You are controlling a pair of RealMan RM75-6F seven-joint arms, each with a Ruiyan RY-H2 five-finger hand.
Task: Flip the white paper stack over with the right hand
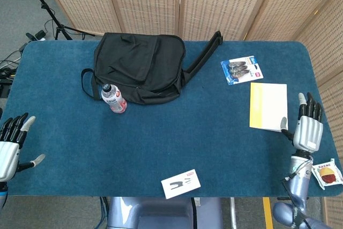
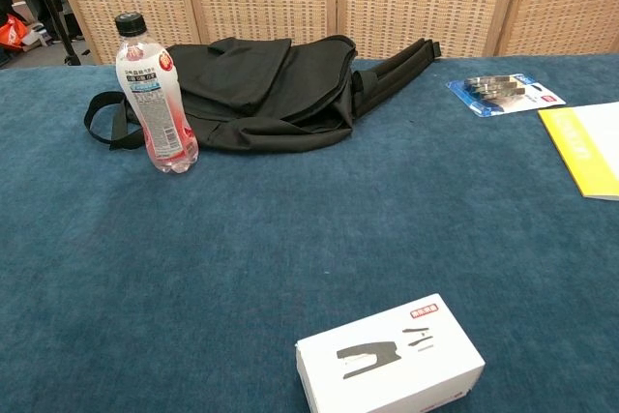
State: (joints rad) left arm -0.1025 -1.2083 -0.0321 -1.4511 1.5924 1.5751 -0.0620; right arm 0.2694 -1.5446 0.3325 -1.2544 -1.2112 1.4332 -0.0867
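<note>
The white paper stack (image 1: 268, 106) lies flat on the counter (image 1: 161, 138) near its right edge, with a yellow strip along its left side. The right robot hand (image 1: 307, 130) is just beside it, released, fingers spread, holding nothing. The flip seems finished; the next move is probably only to retreat without touching the stack.
</note>
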